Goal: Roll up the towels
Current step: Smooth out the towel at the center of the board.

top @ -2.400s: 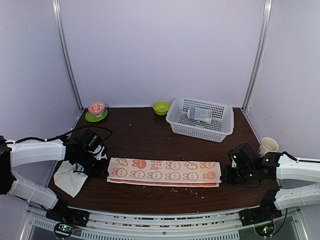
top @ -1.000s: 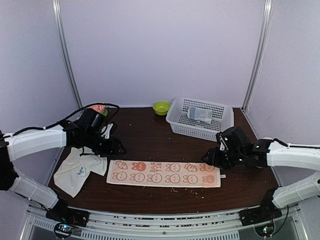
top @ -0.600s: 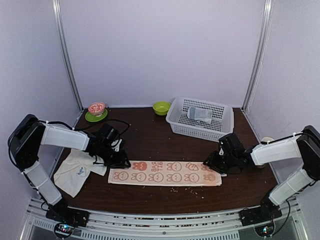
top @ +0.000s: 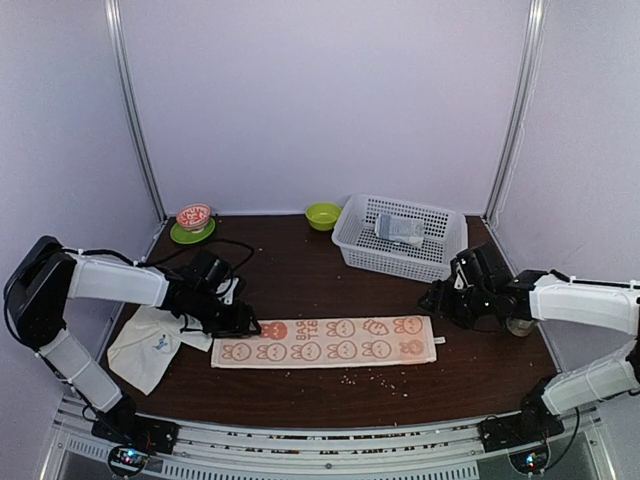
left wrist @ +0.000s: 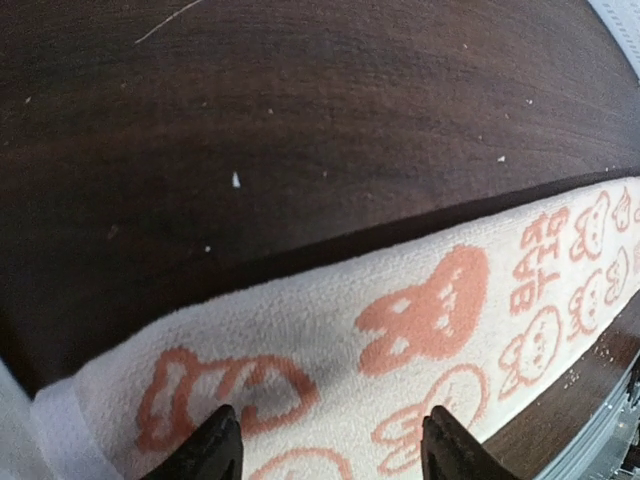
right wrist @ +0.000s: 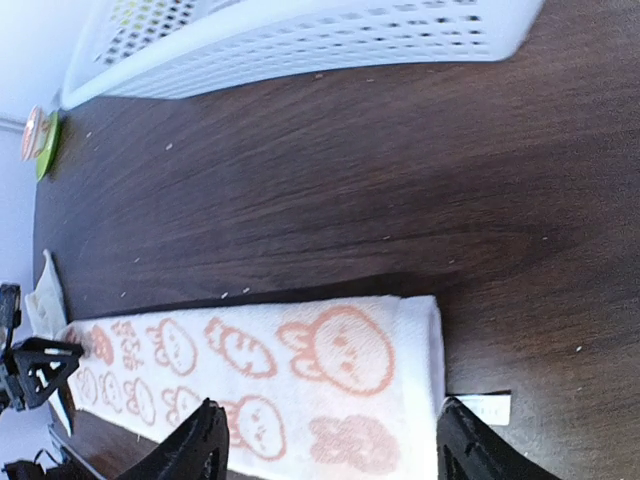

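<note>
Cream cloth with orange-pink rabbits, the printed towel (top: 325, 341) lies flat as a long strip near the table's (top: 300, 275) front, unrolled; the plain towel (top: 150, 345) sits crumpled to its left. The left gripper (top: 243, 325) and right gripper (top: 432, 300) hover spread and empty at the strip's ends.

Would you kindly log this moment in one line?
printed towel flat, unrolled | left gripper open at its left end | right gripper open near its right end | white towel crumpled

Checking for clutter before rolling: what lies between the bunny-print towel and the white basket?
Only bare tabletop with scattered crumbs lies between towel and basket; the right wrist view shows it.
</note>
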Robot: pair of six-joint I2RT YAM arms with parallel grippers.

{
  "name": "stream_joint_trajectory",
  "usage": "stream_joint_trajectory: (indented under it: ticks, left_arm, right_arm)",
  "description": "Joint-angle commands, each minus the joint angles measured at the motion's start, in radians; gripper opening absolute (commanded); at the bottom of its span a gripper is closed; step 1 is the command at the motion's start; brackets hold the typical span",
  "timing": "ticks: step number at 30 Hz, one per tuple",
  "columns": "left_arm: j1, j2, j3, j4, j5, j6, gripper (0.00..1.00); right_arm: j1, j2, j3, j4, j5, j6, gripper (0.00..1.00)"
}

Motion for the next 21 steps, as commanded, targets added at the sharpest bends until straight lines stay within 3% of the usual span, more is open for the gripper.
stream_joint_trajectory:
  ticks: [1,6,11,21]
  left_arm:
    - [-0.001,-0.097,0.043,-0.11,-0.01,0.035,0.65]
    - [-0.004,-0.09,0.12,-0.122,0.016,0.065,0.68]
    - [-0.007,-0.07,0.122,-0.122,0.005,0.061,0.67]
    - [-0.026,-0.053,0.099,-0.102,-0.016,0.072,0.66]
  right_arm:
    - [0.093,-0.051,0.012,-0.153,-0.004,-0.06,0.69]
    - [0.205,-0.006,-0.051,-0.021,-0.024,0.03,0.65]
    - [0.227,0.13,-0.046,0.064,0.011,0.061,0.62]
    - [0.128,0.195,-0.04,-0.101,0.149,-0.05,0.61]
